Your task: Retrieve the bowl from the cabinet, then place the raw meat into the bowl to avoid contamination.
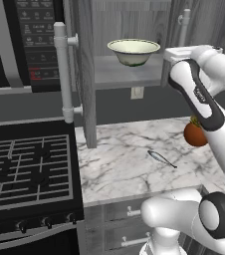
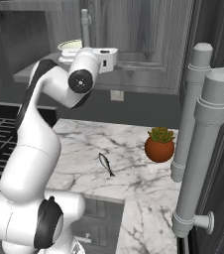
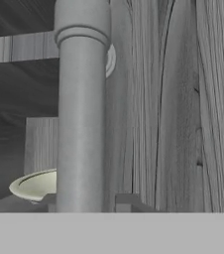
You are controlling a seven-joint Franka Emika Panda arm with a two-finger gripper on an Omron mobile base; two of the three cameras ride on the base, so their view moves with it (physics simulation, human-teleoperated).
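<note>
I see the bowl (image 1: 134, 51) on the open cabinet (image 1: 87, 74) shelf, left of my fingers (image 3: 86, 201), which bracket the upright door handle (image 3: 81, 109); whether they clamp it I cannot tell. The raw meat (image 1: 161, 158) lies on the marble surface (image 1: 119, 169) below.

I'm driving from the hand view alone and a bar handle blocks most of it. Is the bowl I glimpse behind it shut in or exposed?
Observer: Exposed. The cabinet has its left door swung open, and the bowl sits upright on the shelf.
Operator: Where's the raw meat?
Observer: The raw meat lies flat on the marble counter, below the cabinet.
Operator: Anything near it?
Observer: An orange-brown plant pot stands apart from it, further back on the counter's right.
</note>
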